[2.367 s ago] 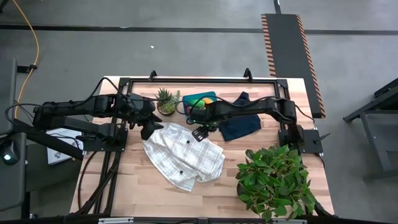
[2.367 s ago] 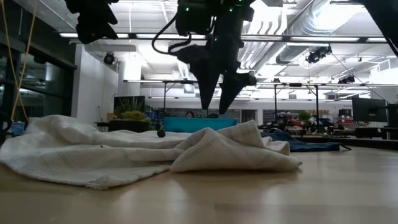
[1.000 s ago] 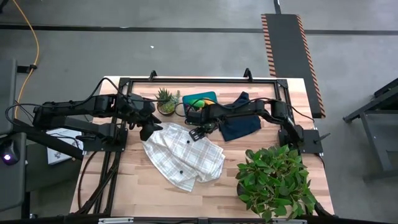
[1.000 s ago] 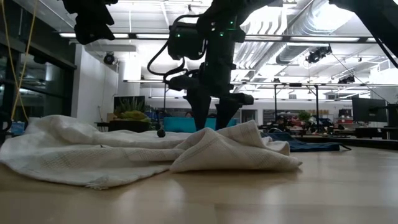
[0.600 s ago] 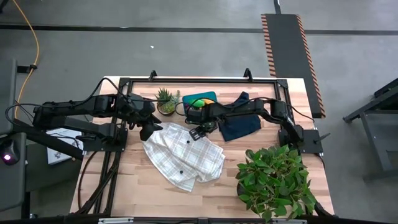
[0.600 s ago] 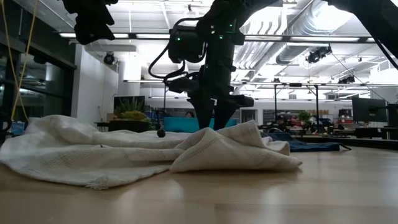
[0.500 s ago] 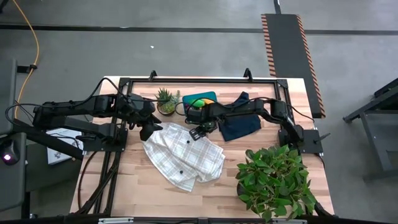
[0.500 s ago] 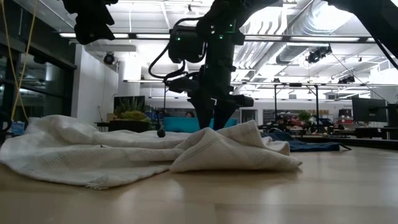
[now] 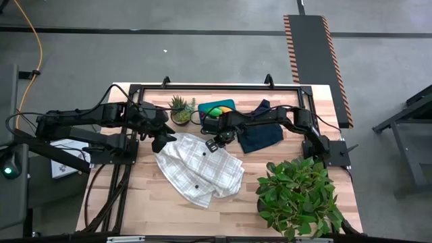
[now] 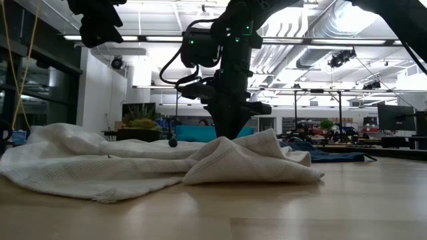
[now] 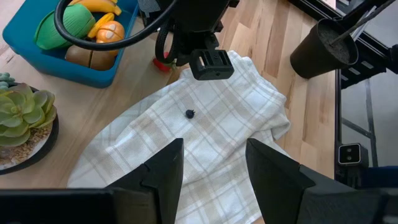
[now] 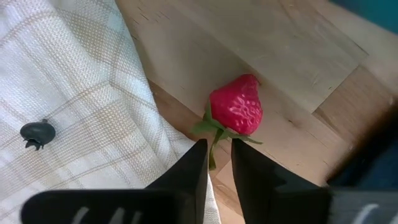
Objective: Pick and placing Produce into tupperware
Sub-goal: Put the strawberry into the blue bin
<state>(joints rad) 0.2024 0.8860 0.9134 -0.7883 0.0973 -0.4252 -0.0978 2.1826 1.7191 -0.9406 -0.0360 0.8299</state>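
Observation:
A red strawberry (image 12: 236, 106) with green leaves lies on the wood between the checked cloth (image 9: 199, 169) and the teal tupperware (image 9: 217, 108). My right gripper (image 12: 219, 163) points straight down over it, closing on its green stem. The tupperware holds a banana, a green piece, an orange piece and brown pieces (image 11: 81, 34). A small dark berry (image 11: 189, 113) rests on the cloth. My left gripper (image 11: 211, 168) hangs open above the cloth's left part, touching nothing. My right gripper has the strawberry's green stem (image 12: 214, 155), just below the leaves, between its two closing fingers. The fingers come from above, pointing down. The red fruit itself sticks out past the fingertips and lies on the table beside the cloth's edge.
A small spiky potted plant (image 9: 179, 108) stands left of the tupperware. A dark navy cloth (image 9: 262, 131) lies to the tupperware's right under my right arm. A big leafy plant (image 9: 300, 196) fills the near right corner. A black frame rims the table's far and left sides.
My right gripper has stayed over the strawberry and its fingers have come together, from spread wide to almost touching, closing on the stem. The strawberry, the cloth and the berry lie as before.

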